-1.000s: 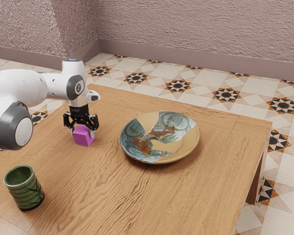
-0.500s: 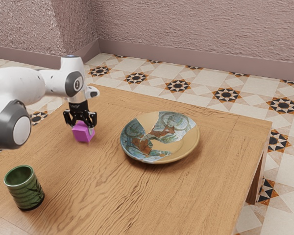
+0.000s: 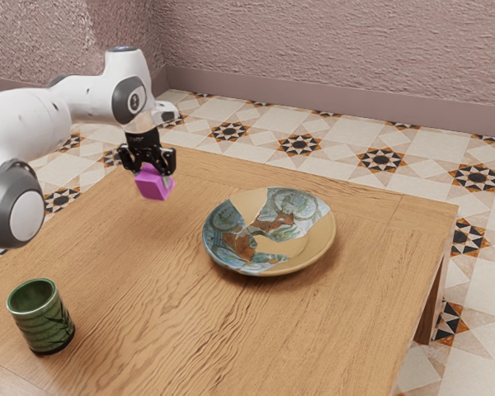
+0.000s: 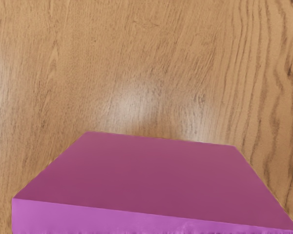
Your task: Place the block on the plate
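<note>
so the purple block is up in the air over the wooden table, a bit tilted, pinched from two sides by the gripper. fingers are parted just by the block's width, prob so it can't slip on the carry. the plate sits toward the exterior view's right, wide and shallow, so i'd swing over and lower gently, clear of the rim. green cup is well apart, shouldn't matter imo.
</note>
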Controlling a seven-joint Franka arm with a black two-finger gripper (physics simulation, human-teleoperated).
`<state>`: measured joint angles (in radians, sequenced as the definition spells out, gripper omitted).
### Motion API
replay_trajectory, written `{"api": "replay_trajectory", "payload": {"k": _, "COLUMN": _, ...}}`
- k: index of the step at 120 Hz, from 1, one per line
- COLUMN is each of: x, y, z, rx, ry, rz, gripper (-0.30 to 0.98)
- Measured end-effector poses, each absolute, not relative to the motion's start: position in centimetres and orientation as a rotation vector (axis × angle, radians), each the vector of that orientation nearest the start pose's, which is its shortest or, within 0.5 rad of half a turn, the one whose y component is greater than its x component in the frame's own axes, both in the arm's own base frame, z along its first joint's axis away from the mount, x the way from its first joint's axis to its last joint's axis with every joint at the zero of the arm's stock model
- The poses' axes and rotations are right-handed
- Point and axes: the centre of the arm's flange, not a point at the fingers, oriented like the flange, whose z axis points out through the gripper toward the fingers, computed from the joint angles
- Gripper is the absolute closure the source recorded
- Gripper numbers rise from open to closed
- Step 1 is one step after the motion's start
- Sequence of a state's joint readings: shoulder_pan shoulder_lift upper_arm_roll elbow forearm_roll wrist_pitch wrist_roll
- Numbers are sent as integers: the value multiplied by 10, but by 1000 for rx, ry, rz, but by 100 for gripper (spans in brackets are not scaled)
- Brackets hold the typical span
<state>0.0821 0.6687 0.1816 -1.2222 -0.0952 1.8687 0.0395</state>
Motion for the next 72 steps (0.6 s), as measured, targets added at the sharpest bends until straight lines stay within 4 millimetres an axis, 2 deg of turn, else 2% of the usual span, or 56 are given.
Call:
{"api": "replay_trajectory", "payload": {"k": 24, "x": 748, "y": 73, "z": 389, "rx": -3163, "ry": -161, "rz": -38, "gripper": 26}}
{"api": "replay_trajectory", "payload": {"k": 33, "x": 755, "y": 36, "z": 390, "rx": -3181, "ry": -80, "rz": -59, "gripper": 26}}
{"api": "replay_trajectory", "payload": {"k": 55, "x": 759, "y": -50, "z": 395, "rx": -3207, "ry": 100, "rz": -96, "gripper": 27}}
{"api": "replay_trajectory", "payload": {"k": 72, "x": 754, "y": -92, "z": 391, "rx": -3202, "ry": 185, "rz": -87, "gripper": 26}}
